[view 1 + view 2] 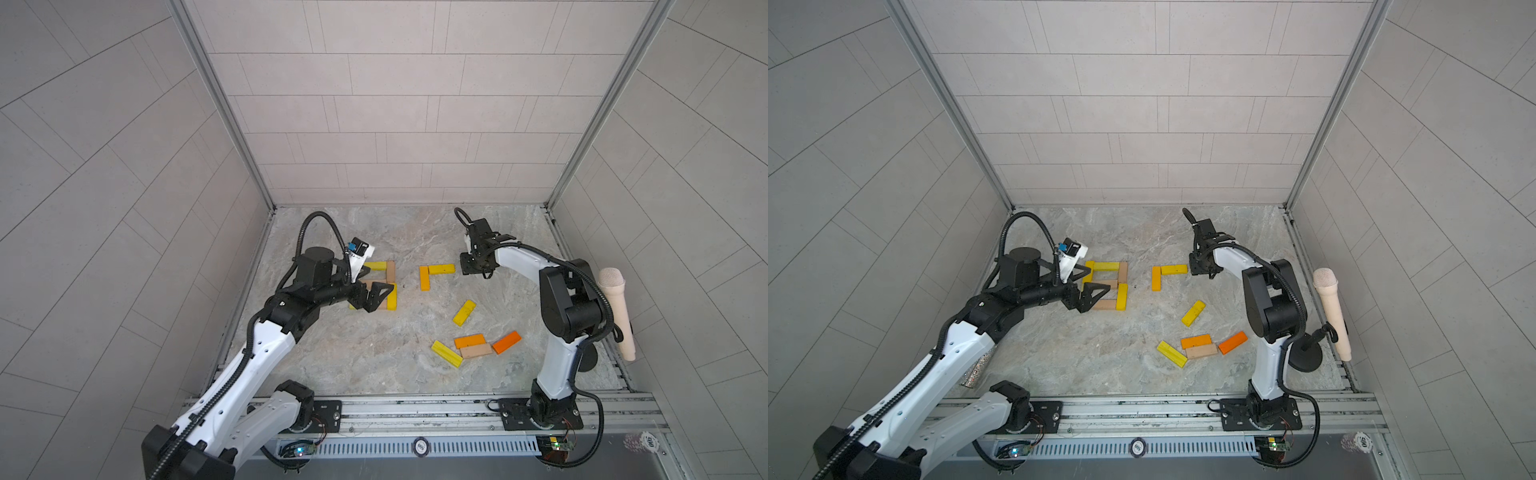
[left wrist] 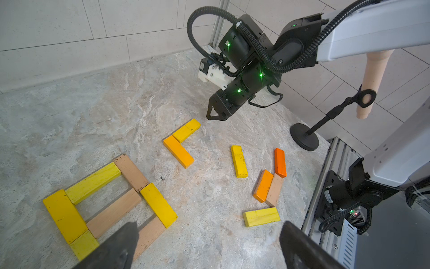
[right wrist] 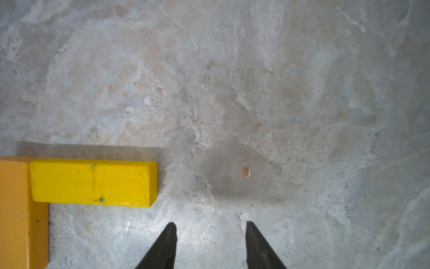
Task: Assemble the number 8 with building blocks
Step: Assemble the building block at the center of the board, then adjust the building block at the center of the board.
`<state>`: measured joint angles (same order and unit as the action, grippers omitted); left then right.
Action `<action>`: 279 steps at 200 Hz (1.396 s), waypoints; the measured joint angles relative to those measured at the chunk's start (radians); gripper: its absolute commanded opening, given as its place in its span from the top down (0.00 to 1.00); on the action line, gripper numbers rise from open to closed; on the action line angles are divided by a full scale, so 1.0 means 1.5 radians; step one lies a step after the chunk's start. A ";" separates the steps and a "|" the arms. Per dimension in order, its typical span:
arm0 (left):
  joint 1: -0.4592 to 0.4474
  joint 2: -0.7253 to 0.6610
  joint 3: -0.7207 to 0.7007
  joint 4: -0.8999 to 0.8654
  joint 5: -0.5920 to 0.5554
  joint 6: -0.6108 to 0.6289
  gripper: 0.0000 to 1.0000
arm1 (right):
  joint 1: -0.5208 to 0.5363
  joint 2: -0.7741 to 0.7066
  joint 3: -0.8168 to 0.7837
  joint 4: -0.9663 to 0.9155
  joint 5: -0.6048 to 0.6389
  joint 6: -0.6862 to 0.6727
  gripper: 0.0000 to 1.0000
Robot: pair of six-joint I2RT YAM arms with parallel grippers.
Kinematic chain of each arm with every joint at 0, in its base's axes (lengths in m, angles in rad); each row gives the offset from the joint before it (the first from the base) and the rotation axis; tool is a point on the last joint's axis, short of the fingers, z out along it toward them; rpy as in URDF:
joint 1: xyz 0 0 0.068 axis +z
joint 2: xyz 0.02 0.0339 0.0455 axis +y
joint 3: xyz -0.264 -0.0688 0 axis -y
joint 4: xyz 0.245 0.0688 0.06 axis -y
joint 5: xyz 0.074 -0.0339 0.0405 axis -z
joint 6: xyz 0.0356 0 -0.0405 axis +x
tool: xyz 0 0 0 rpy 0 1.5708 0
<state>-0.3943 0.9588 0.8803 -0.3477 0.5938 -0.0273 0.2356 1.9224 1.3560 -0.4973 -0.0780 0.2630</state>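
Building blocks (image 1: 1193, 313), fourteen: seven forming the number 8 (image 1: 1121, 296) left of centre in both top views, two in an L mid-frame, five loose lower right. Left jaws wide open over it; right jaws parted, empty.

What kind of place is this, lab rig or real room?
Likely a robot test cell: left arm and right arm bolted to an aluminium rail, tile-print panel walls boxing in a small marble-look tabletop, building blocks as props.

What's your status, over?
Left jaws open above seven-bar 8; right jaws open, empty, beside yellow-orange L. Five loose blocks; nothing blocking.
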 measured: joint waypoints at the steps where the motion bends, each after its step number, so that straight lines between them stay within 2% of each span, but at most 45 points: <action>1: 0.000 0.000 0.000 0.000 0.000 0.000 0.00 | 0.000 0.001 0.001 0.000 0.000 0.000 0.49; 90: 0.000 0.000 0.000 0.000 0.000 0.000 0.00 | 0.000 0.061 0.049 -0.006 -0.008 0.000 0.48; 279: 0.000 0.000 0.000 0.000 0.000 0.000 0.00 | 0.000 0.064 0.053 -0.016 -0.034 -0.001 0.41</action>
<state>-0.3943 0.9588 0.8803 -0.3477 0.5934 -0.0273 0.2356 2.0182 1.4357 -0.5209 -0.1284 0.2623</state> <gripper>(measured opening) 0.999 0.590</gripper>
